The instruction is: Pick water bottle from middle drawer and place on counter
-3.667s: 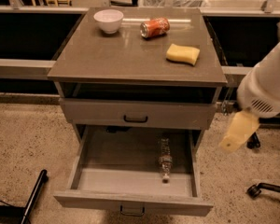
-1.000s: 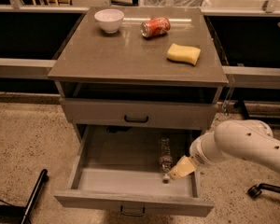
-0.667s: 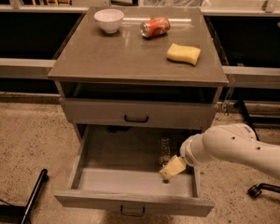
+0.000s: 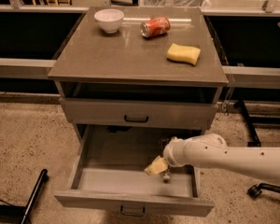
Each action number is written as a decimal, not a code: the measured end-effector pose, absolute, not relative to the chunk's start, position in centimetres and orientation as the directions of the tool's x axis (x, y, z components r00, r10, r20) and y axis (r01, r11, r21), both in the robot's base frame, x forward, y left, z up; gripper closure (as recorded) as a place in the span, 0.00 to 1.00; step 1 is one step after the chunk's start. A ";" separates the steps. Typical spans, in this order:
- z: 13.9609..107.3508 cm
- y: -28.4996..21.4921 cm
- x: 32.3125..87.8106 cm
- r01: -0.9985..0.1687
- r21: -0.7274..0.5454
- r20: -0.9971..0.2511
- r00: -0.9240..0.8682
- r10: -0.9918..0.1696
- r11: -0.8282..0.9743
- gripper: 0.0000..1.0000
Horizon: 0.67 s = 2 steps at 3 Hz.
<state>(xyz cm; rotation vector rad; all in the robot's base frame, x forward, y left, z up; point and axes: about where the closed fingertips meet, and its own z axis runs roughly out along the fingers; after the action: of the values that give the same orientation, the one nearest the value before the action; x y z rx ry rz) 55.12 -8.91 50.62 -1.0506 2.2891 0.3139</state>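
Note:
The middle drawer (image 4: 107, 181) is pulled open below the counter (image 4: 130, 55). The water bottle lies along the drawer's right side, mostly hidden under my arm; only its near end (image 4: 166, 175) shows. My gripper (image 4: 156, 166), with yellowish tips, is down inside the drawer, right at the bottle's near end and just left of it. My white arm (image 4: 224, 154) reaches in from the right, over the drawer's right wall.
On the counter stand a white bowl (image 4: 108, 20), a red soda can (image 4: 155, 26) on its side and a yellow sponge (image 4: 183, 53). The shut upper drawer front (image 4: 136, 113) with a black handle is above my arm. A black leg (image 4: 32, 195) is on the floor at left.
My arm has come down from the right of the cabinet into the open drawer and moved left, so it now covers most of the bottle.

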 end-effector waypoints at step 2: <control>46.4 -7.7 56.7 -0.740 0.002 -0.608 -0.535 -0.586 0.673 0.00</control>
<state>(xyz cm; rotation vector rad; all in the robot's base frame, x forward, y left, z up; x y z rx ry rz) 56.75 -7.66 46.36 -1.0191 2.3072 0.3474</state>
